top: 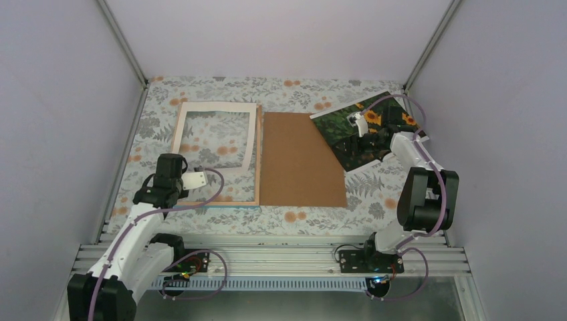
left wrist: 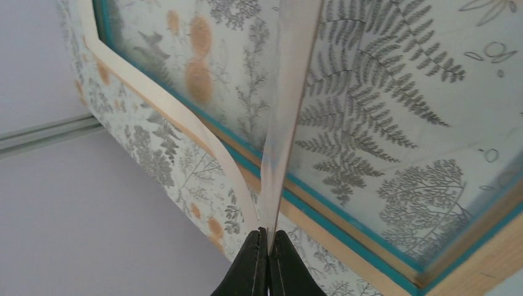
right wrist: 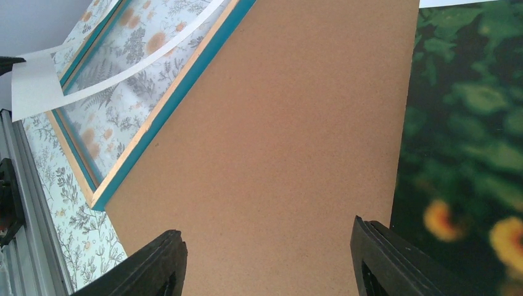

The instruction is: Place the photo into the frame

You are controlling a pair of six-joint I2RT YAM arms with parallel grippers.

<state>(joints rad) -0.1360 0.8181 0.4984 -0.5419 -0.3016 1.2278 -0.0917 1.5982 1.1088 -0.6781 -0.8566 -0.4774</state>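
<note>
At left, my left end effector clamped the white mat, raised off the frame; my right end effector stood open beside the photo, far right; mat-placing step, I judged; next, the photo's edge needed gripping.

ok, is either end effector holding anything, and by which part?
Left end effector is shut on the white mat, pinching one corner, that end lifted off the frame. Right end effector is open over the brown board, holding nothing.

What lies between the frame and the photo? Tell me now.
A flat brown board, filling the stretch from frame to photo; the top view shows it best.
</note>
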